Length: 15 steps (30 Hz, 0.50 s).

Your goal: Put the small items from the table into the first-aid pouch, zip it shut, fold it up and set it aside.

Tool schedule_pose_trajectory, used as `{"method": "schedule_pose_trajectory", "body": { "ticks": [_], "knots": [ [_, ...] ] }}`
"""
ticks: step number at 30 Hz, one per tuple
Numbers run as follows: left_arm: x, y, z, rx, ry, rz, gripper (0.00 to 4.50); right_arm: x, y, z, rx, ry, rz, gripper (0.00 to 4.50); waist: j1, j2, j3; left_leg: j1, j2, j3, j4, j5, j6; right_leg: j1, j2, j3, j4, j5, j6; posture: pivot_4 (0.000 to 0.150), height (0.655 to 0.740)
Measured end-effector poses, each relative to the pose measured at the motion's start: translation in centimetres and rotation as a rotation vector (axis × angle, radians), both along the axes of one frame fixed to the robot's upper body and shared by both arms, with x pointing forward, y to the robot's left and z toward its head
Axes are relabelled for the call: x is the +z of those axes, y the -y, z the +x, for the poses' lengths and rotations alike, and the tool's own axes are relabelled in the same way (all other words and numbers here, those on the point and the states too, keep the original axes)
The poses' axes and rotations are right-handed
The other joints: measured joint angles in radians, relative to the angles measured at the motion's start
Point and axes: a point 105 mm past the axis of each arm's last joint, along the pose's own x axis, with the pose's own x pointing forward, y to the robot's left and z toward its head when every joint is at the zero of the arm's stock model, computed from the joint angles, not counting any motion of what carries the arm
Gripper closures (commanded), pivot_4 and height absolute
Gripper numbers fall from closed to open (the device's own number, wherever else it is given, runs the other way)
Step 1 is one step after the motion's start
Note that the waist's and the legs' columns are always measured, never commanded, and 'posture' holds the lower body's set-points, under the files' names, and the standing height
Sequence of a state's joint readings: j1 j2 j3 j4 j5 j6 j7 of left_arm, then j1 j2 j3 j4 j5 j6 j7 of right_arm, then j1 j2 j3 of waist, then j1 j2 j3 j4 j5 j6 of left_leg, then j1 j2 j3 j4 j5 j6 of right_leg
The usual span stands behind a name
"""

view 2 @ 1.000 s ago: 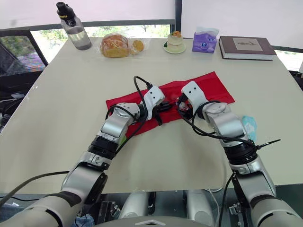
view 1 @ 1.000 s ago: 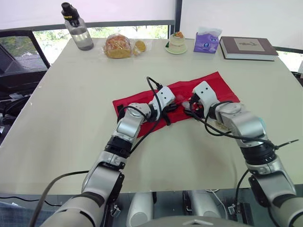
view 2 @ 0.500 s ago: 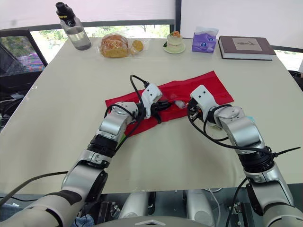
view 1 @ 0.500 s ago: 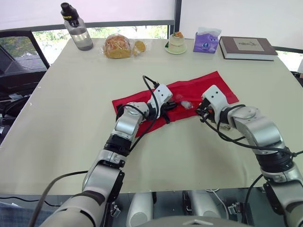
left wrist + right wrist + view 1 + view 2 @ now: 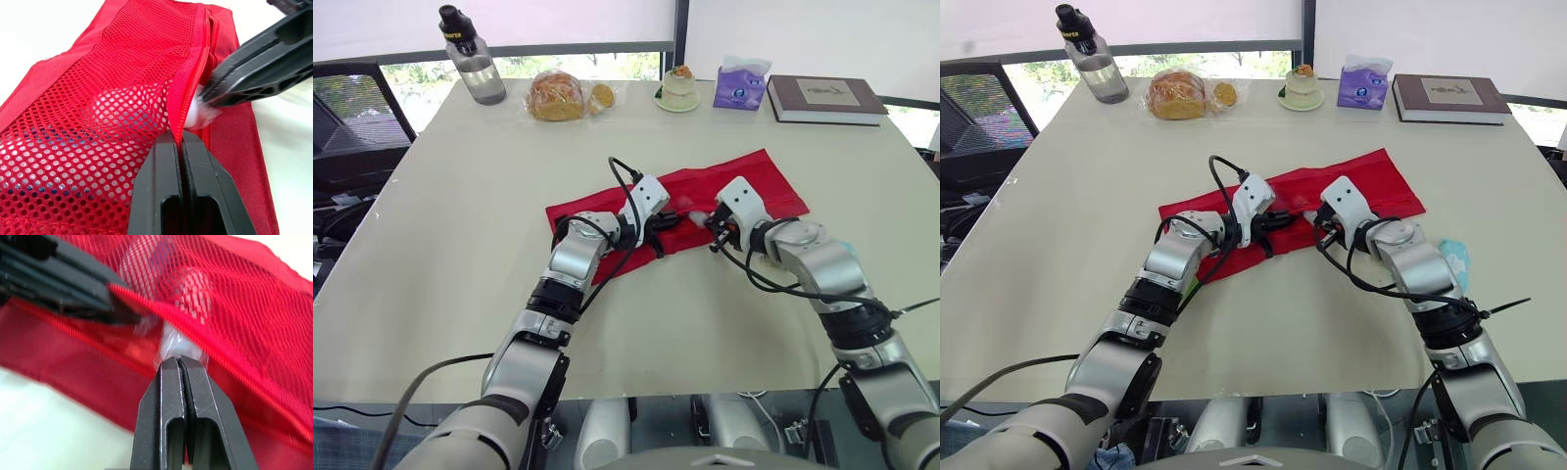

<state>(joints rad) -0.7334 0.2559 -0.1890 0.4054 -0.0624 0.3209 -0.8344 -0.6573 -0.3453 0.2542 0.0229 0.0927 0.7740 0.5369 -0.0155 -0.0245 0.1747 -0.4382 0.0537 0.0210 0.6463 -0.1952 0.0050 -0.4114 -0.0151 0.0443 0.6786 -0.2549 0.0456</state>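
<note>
Your work surface is a broad beige table (image 5: 440, 255), running from its near edge at the bottom of the frame up to a window wall across the top. A black chair (image 5: 352, 127) stands off its left edge at the upper left. The left half of the tabletop and the strip along the bottom edge are bare, so that is your open room.

Along the far edge (all well apart from both arms) sit a book (image 5: 827, 98) at the upper right, a purple tissue pack (image 5: 739, 86), a small dessert on a saucer (image 5: 679, 88), wrapped bread (image 5: 558, 96) and a water bottle (image 5: 475, 64) at the upper left.

The red pouch (image 5: 773, 181) lies unfolded in the middle of the frame, slanting up toward the right, its edges well inside the table's borders. A light-blue item (image 5: 1454, 259) lies at centre right, just beside the right forearm.

Your left gripper (image 5: 178, 134) is clenched on the red zipper edge of the pouch's mesh pocket (image 5: 98, 127), holding that edge up off the backing so the mouth gapes. Your right gripper (image 5: 177, 360) meets it nearly tip to tip, shut empty, its closed tips against a small white packet (image 5: 178, 340) that sits at the pocket's mouth, partly under the mesh. Pale shapes show through the mesh; you cannot tell what they are.
</note>
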Motion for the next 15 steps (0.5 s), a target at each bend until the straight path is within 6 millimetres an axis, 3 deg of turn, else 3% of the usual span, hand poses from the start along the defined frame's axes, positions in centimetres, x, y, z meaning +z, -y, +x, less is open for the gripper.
{"method": "schedule_pose_trajectory", "body": {
  "ticks": [8,15],
  "knots": [
    [0.1,0.0,-0.2,-0.012,0.003,0.0,4.5,-0.2,-2.5,0.9,0.009,0.029,0.051,4.46,-0.002,0.0,0.0,0.0,0.0,0.0,0.0,0.0,0.0,0.0,0.0,0.0,0.0,0.0,0.0,0.15,0.74],
    [0.3,0.0,-0.3,-0.017,0.015,0.0,4.5,-0.4,-2.6,1.4,-0.009,0.073,0.059,4.46,-0.001,0.0,0.0,0.0,0.0,0.0,0.0,0.0,0.0,0.0,0.0,0.0,0.0,0.0,0.0,0.15,0.74]
  ]
}}
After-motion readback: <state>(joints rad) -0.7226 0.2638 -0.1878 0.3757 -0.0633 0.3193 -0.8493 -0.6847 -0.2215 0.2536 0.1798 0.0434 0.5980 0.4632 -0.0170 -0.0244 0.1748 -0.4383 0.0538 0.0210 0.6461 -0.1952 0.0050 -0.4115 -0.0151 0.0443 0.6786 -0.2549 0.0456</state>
